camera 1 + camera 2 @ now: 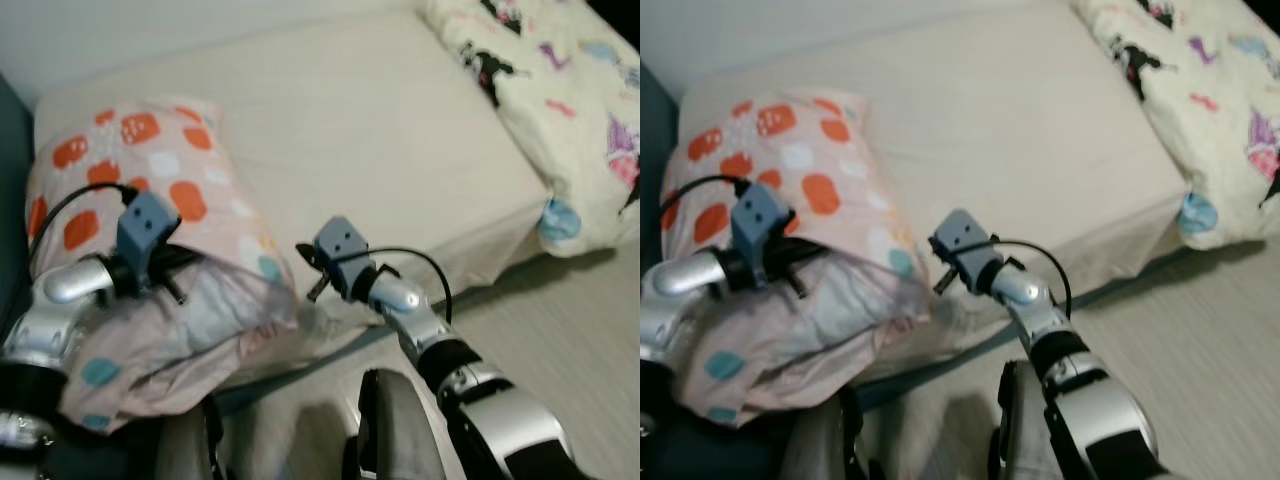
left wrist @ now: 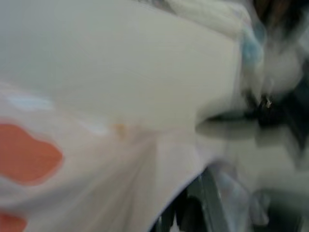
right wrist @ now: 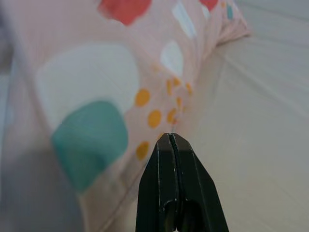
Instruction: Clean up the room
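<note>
A pink pillow (image 1: 170,170) with orange, white and teal spots lies at the left end of the bed, its near end sagging over the mattress edge. My left gripper (image 1: 172,285) is holding up a fold of the pillow's crumpled near side, and the pillow cloth (image 2: 72,169) sits blurred right up against the wrist camera. My right gripper (image 1: 315,290) hovers just right of the pillow's near corner, over the bed's edge. Its fingers (image 3: 171,183) are shut with nothing between them, pointing at the pillow (image 3: 96,87).
The cream sheet (image 1: 370,130) covers the mattress. A cream blanket with cartoon prints (image 1: 570,110) hangs over the bed's right end. Grey floor (image 1: 570,330) lies to the front right. A dark teal headboard (image 1: 10,200) stands at far left.
</note>
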Tool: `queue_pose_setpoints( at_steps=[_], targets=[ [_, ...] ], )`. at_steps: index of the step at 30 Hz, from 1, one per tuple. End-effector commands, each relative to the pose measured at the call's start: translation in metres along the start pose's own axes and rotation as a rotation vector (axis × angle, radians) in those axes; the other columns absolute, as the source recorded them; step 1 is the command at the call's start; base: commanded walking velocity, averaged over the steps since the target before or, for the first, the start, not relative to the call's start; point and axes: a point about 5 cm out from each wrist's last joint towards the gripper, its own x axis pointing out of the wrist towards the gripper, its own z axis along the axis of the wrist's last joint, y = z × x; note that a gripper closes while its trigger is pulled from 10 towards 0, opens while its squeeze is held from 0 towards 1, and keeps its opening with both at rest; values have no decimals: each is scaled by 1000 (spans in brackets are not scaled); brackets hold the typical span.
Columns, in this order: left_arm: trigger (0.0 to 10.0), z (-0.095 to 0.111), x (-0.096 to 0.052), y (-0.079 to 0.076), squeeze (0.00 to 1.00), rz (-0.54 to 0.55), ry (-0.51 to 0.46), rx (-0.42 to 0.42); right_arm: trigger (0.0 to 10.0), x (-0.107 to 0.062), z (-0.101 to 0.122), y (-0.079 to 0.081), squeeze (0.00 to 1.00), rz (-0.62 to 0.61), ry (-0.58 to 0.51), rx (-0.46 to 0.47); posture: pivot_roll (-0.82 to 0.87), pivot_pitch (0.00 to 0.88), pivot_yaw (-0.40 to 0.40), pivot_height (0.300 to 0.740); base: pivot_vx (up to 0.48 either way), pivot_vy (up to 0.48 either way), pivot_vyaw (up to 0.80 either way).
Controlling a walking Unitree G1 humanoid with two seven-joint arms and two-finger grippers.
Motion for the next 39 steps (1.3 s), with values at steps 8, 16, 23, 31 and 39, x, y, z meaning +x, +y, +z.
queue_pose_setpoints(
  at_steps=[8, 16, 23, 31, 39],
  targets=[
    [10000, 52, 6, 39, 0, 246, -391, -204, 10000, -4, -4, -3, 0, -9, 1, 64, 19, 300, -53, 567, 0, 0, 0],
    [10000, 53, 11, 25, 0, 140, -224, -68, 10000, -6, -7, -4, 0, -8, 28, 47, 18, 294, -39, 567, 0, 0, 0],
    [10000, -14, -21, -37, 0, -371, 480, 310, 10000, -11, -14, -1, 0, 31, 68, 20, 17, 300, -39, 567, 0, 0, 0],
    [10000, 11, -57, -56, 0, -477, 579, 175, 10000, -10, -14, 4, 0, 75, 69, 15, 39, 303, -52, 567, 0, 0, 0],
    [10000, 78, -39, -73, 0, -518, -13, -164, 10000, -5, -12, 13, 0, 126, 52, 43, 48, 300, -58, 567, 0, 0, 0]
  ],
)
